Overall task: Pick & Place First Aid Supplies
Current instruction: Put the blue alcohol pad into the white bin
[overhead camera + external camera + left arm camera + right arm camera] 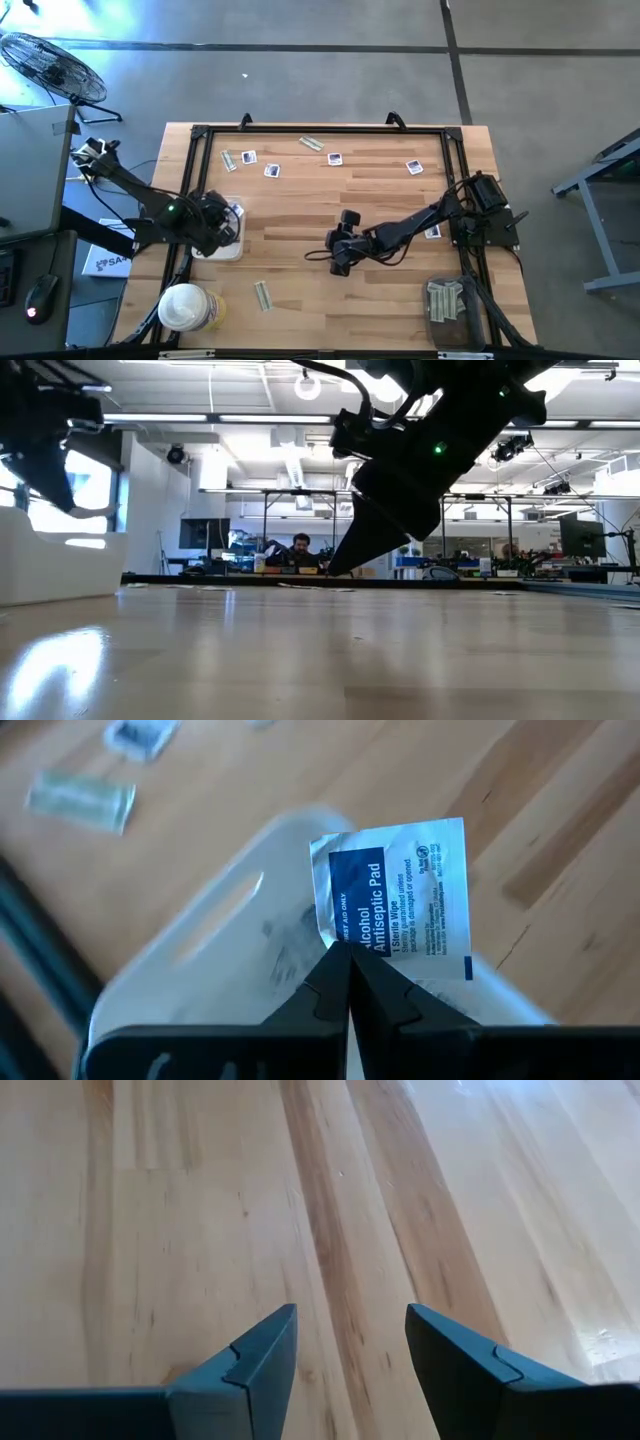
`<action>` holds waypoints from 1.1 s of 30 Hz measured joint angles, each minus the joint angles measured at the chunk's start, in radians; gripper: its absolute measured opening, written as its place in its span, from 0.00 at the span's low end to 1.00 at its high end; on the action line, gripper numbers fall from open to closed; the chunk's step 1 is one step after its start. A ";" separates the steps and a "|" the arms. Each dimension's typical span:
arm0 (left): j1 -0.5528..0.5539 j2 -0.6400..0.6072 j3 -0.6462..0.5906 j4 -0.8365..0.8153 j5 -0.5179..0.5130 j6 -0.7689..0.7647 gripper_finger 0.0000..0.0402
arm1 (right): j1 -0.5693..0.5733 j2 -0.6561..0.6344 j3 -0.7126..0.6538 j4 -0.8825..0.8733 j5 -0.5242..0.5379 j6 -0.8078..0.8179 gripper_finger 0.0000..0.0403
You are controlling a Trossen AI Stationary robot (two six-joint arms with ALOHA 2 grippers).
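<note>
My left gripper (348, 958) is shut on a square white first aid packet (400, 890) with blue print, held over the white tray (222, 248) at the table's left side. In the high view the packet (235, 212) shows just above the tray. My right gripper (338, 262) stands open near the table's middle, with only bare wood between its fingers (262, 1365). More white packets (271, 171) (335, 159) (414, 167) and pale strips (312, 143) (262, 295) lie flat on the table. My left gripper pinches the packet's crumpled corner (338, 938) between its two fingertips. The fingers slant down from above. The packet stands out beyond the fingertips, printed face to the wrist camera, lifted clear above the white tray.
A round white-lidded tub (184, 307) stands at the near left corner. A dark tray (450, 312) with several pale strips sits at the near right. Another packet (432, 232) lies by the right arm. A black frame (320, 130) runs round the tabletop. Bare wood lies between the arms.
</note>
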 joint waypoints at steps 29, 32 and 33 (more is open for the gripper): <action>0.001 0.097 -0.053 -0.006 -0.045 -0.041 0.21 | -0.044 0.000 0.000 0.030 -0.007 0.008 0.45; 0.001 0.094 -0.047 -0.016 -0.069 -0.033 0.22 | -0.086 0.000 0.000 0.030 -0.004 -0.011 0.45; 0.001 0.092 -0.038 -0.023 -0.076 -0.026 0.22 | -0.106 0.000 0.000 0.030 0.000 -0.013 0.45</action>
